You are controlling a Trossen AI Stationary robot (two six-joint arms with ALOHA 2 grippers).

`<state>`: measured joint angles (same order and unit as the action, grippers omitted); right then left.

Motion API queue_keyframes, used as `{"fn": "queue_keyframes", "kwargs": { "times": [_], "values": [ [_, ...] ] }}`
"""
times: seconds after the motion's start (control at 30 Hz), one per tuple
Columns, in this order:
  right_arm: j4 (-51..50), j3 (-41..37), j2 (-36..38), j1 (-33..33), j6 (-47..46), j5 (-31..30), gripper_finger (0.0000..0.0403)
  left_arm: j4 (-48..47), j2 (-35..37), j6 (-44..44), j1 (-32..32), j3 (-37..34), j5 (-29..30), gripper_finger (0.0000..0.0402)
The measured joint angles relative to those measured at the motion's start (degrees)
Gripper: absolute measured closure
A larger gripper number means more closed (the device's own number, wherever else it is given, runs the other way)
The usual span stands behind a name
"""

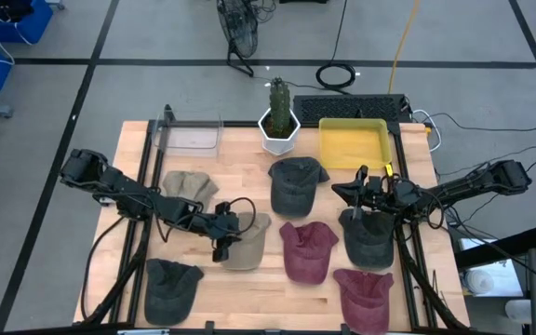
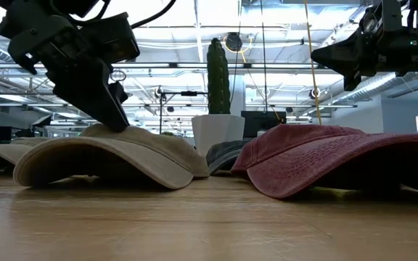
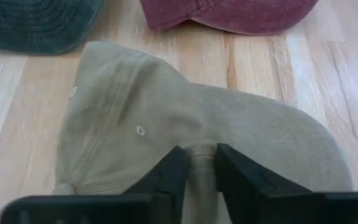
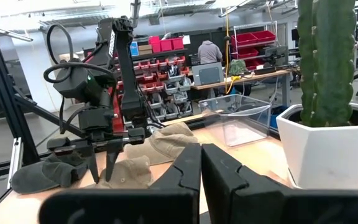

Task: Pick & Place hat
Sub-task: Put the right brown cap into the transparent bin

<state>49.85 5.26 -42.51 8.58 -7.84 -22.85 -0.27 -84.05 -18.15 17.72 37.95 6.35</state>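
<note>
A tan hat [image 1: 249,244] lies crown up on the wooden table [image 1: 249,302], left of a maroon hat [image 1: 305,251]. My left gripper [image 1: 223,231] reaches in from the table's left and is closing on the tan hat's crown [image 3: 135,112]. The low view shows the left gripper [image 2: 116,119] on top of the tan hat [image 2: 107,156]. My right gripper [image 1: 352,191] is shut and hovers above a dark hat [image 1: 368,240] at the right, touching nothing; its shut fingers [image 4: 188,171] show in its own wrist view. My left gripper has a raised ridge of cloth [image 3: 201,163] on the tan hat's crown between its two fingers [image 3: 166,177]. The fingers slant down from the table's left. The hat still rests on the table, its rim [image 2: 85,174] on the wood.
More hats lie around: a tan one [image 1: 189,184], a dark grey one [image 1: 296,181], a dark green one [image 1: 170,287] and a maroon one [image 1: 366,293]. At the far edge stand a clear box [image 1: 194,137], a potted cactus [image 1: 279,119] and a yellow tray [image 1: 352,141].
</note>
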Motion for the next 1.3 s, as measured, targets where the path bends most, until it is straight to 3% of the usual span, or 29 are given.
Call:
{"fn": "queue_keyframes", "kwargs": {
  "times": [0.2, 0.53, 0.73, 0.93, 1.3],
  "values": [
    [0.0, 0.0, 0.0, 0.0, 0.0, 0.0, 0.0399, 0.0, 0.0, 0.0, 0.0, 0.0, -1.4, 0.0358],
    [0.0, 0.0, 0.0, 0.0, 0.0, 0.0, 0.0399, 0.0, 0.0, 0.8, 0.0, 0.0, -2.4, 0.0362],
    [0.0, 0.0, 0.0, 0.0, 0.0, 0.0, 0.0399, 2.7, 0.0, 6.4, -0.1, 0.0, -1.2, 0.0364],
    [0.0, 0.0, 0.0, 0.0, 0.0, 0.0, 0.0399, 7.3, 0.0, 8.6, -0.1, -0.1, -2.3, 0.0394],
    [0.0, 0.0, 0.0, 0.0, 0.0, 0.0, 0.0399, 7.8, 0.6, 11.7, -0.2, -0.1, -0.1, 0.0391]
  ]
}}
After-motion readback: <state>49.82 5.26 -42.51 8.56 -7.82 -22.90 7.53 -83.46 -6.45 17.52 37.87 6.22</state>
